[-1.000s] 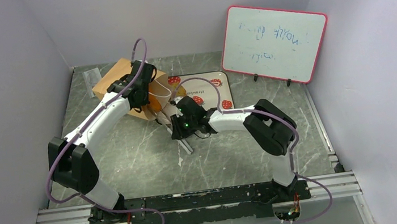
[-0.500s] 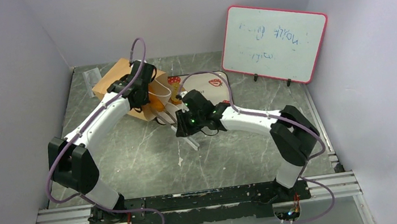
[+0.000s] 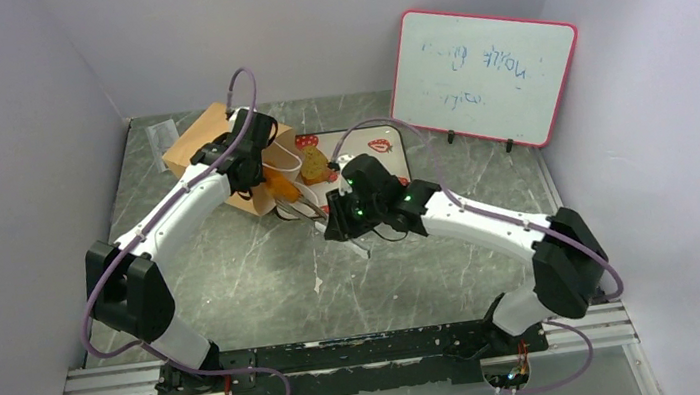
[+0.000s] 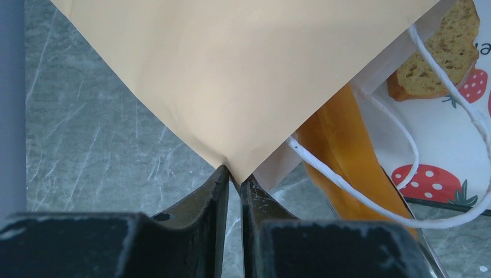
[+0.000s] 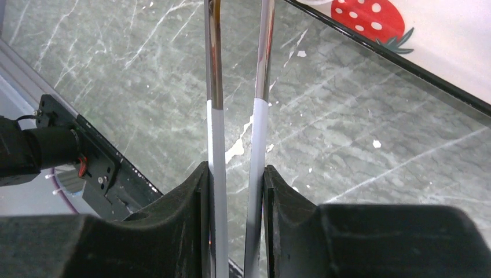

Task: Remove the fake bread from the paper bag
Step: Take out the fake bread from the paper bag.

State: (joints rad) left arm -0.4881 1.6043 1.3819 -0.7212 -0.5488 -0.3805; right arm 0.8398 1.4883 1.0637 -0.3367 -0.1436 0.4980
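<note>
The tan paper bag (image 3: 204,145) lies on its side at the back left. My left gripper (image 3: 251,174) is shut on a corner of the paper bag (image 4: 231,75), as the left wrist view (image 4: 233,176) shows. A glossy orange loaf (image 3: 282,183) sticks out of the bag's mouth (image 4: 347,150), under the white cord handle (image 4: 347,174). A brownish bread slice (image 3: 315,165) lies on the strawberry-print tray (image 3: 391,157), also in the left wrist view (image 4: 440,52). My right gripper (image 3: 339,219) is shut on the silver tongs (image 5: 214,116), whose tips run out of the right wrist view (image 5: 234,171).
A pink-framed whiteboard (image 3: 482,75) leans at the back right. A small clear item (image 3: 162,135) lies to the left of the bag. The tray's black edge (image 5: 405,63) runs across the right wrist view. The base rail (image 3: 345,354) spans the near edge.
My right arm has stretched out and its gripper has moved right with the tongs. The bread slice on the tray is now uncovered. The left gripper keeps its hold on the bag.
</note>
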